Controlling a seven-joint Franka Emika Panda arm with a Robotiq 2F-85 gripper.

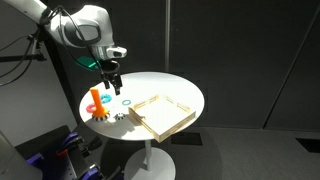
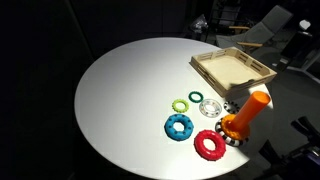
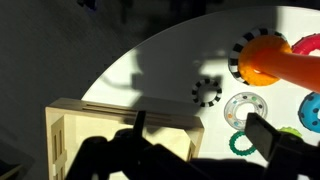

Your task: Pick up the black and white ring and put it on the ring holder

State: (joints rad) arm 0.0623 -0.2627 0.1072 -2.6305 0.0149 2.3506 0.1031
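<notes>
Wrist view, read from picture-left to picture-right:

1. The wooden tray (image 3: 90, 110) fills the lower left. It shows behind the fingers and has no part in this task.

2. The gripper (image 3: 195, 128) enters from the bottom edge. Its dark fingers (image 3: 262, 135) stand wide apart with nothing between them, so the tool is released and unloaded. In an exterior view the gripper (image 1: 112, 80) hangs above the table (image 1: 180, 95), clear of every object.

3. The black and white ring (image 3: 207, 91) lies flat on the white surface. It is ahead of the gap between the fingers, a little toward the picture-right finger, and touches nothing. In an exterior view the black and white ring (image 2: 197, 97) sits between the tray and the coloured rings.

4. A clear ring (image 3: 245, 107) lies just beside it on the right, with a green ring (image 3: 240, 143) nearer the right-hand finger.

5. The ring holder (image 3: 262, 60), an orange peg on a patterned base, stands at the upper right, near the ring but apart from it.

Governing relation: the ring lies forward of and below the open jaws, almost on their centre line. The coming move is judged to be a short advance followed by a descent. The ring is round (no long axis), so wrist rotation should not matter. Watch the right-hand finger, which may land on the clear ring.
</notes>
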